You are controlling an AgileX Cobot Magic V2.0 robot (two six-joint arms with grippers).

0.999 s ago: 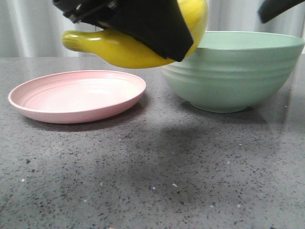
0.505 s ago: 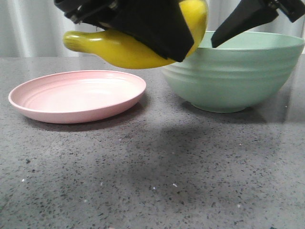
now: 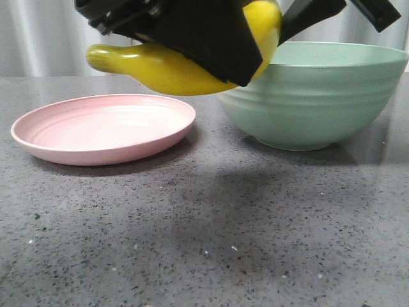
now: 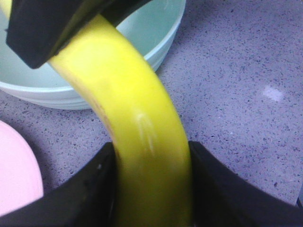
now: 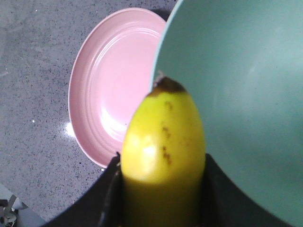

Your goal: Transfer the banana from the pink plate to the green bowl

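Holding the banana [image 3: 160, 67] aloft between pink plate [image 3: 102, 128] and green bowl [image 3: 319, 96], left gripper [image 4: 151, 189] and newly arrived right gripper [image 5: 161, 189] both clamped on it, indicating handover before bowl placement.

Matte black left end effector [image 3: 192, 38], wedge-shaped black fingers [image 4: 90, 189], angular edges

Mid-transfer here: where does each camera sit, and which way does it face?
Front: low near the table, facing forward at the plate, bowl and lifted banana; left tool and right tool show.
Left wrist: on the left arm, looking along the banana toward the bowl; left fingers show.
Right wrist: on the right arm, looking down past the banana's tip; right fingers show.
Shared: all three see banana, plate and bowl.
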